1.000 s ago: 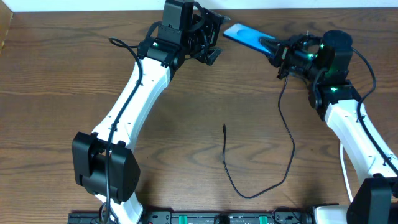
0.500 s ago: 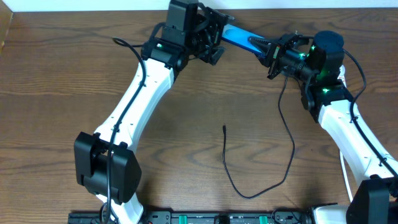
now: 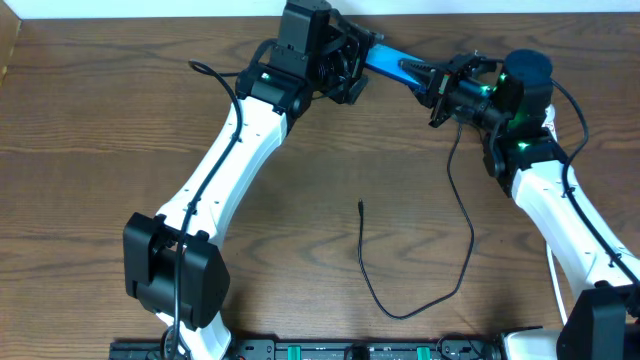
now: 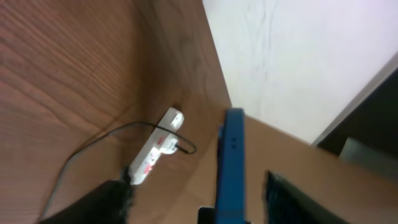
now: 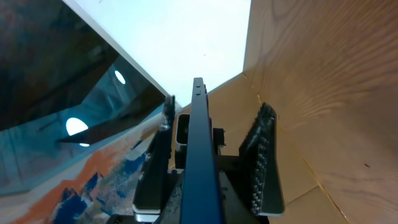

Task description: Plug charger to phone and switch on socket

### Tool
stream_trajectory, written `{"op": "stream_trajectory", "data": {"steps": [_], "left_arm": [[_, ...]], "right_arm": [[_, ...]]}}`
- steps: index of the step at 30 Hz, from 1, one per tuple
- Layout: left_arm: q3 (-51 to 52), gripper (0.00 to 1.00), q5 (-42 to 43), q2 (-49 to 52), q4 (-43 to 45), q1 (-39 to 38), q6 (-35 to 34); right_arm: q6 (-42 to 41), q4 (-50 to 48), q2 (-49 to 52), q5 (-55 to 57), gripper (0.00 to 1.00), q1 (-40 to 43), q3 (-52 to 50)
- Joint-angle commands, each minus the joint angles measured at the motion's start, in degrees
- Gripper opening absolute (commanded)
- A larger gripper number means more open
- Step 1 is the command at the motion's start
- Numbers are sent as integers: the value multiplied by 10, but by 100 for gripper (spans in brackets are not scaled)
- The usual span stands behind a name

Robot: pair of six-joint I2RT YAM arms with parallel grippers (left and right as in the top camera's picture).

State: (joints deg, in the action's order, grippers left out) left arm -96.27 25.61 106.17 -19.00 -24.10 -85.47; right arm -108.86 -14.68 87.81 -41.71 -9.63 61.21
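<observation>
The phone [image 3: 385, 62] is held off the table at the back, blue face up. My right gripper [image 3: 432, 88] is shut on its right end. In the right wrist view the phone [image 5: 200, 143] runs edge-on between the fingers [image 5: 214, 107]. My left gripper [image 3: 355, 70] is open around the phone's left end. In the left wrist view the phone [image 4: 233, 155] stands between the wide-apart fingers [image 4: 198, 193]. The charger's black cable [image 3: 470, 240] loops over the table, its plug tip [image 3: 360, 206] lying free mid-table. The socket [image 4: 155, 152] shows best in the left wrist view, with the cable running to it.
The table's back edge and a white wall [image 4: 298, 56] lie just behind the phone. A white cord [image 3: 553, 272] runs down beside my right arm. Dark hardware [image 3: 330, 350] lines the front edge.
My left gripper has moved right until its fingers sit round the phone's left end. My right gripper shifted slightly left with the phone. The cable has not moved.
</observation>
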Motion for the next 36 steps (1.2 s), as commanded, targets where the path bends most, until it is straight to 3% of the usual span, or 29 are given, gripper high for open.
{"op": "stream_trajectory", "data": {"steps": [1,7,18,24,33,36], "left_arm": [[-2,59,-22,-17,3,-7,7],[-2,53,-24,-17,3,-13,7],[-2,27,-24,-17,3,-14,-23],[-2,8,-27,-17,3,-14,-23],[-2,7,-43,-17,3,-14,-23],[-2,8,-52,-17,3,-14,-23]], "right_arm": [[-4,-8,-5,-7,1,-11,12],[-4,-8,-5,-7,1,-19,12],[-3,-6,-5,-7,1,-25,12],[-3,-5,-5,-7,1,-30,12],[-3,-5,-5,-7,1,-32,12],[-3,-5,-5,-7,16,-32,12]]}}
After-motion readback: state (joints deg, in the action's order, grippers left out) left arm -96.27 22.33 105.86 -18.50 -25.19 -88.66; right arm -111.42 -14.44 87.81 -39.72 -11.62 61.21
